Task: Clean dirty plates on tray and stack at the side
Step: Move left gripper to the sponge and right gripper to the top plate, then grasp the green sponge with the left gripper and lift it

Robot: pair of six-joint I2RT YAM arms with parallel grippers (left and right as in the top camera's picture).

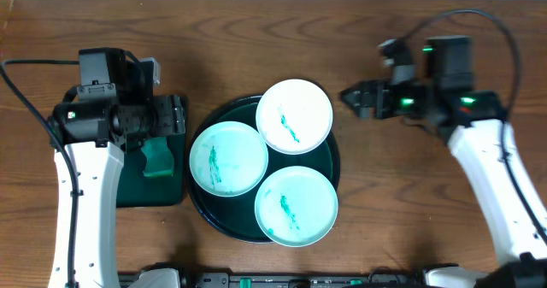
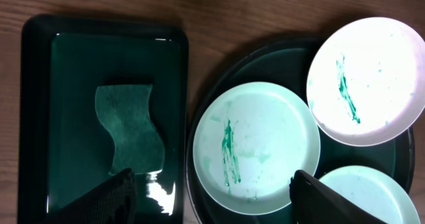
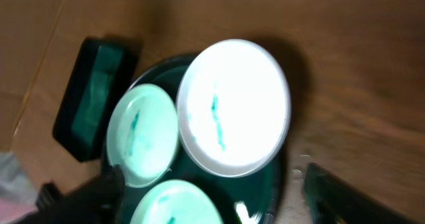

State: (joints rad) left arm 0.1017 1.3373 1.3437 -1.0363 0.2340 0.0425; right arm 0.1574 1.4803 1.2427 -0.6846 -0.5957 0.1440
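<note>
The round dark green tray (image 1: 334,161) holds three pale plates with teal smears: one at the back right (image 1: 294,116), one at the left (image 1: 227,157) and one at the front (image 1: 296,205). The back plate overlaps the left one. My left gripper (image 1: 175,117) hangs open above the gap between the rectangular tray and the left plate (image 2: 255,144), with nothing between its fingers (image 2: 119,194). My right gripper (image 1: 350,98) is open and empty, just off the tray's back right rim, near the back plate (image 3: 232,104). The right wrist view is blurred.
A smaller rectangular dark green tray (image 1: 149,192) lies left of the round one, with a green wavy sponge (image 2: 129,127) on it. Bare wooden tabletop (image 1: 410,202) surrounds both trays. Cables trail from both arms.
</note>
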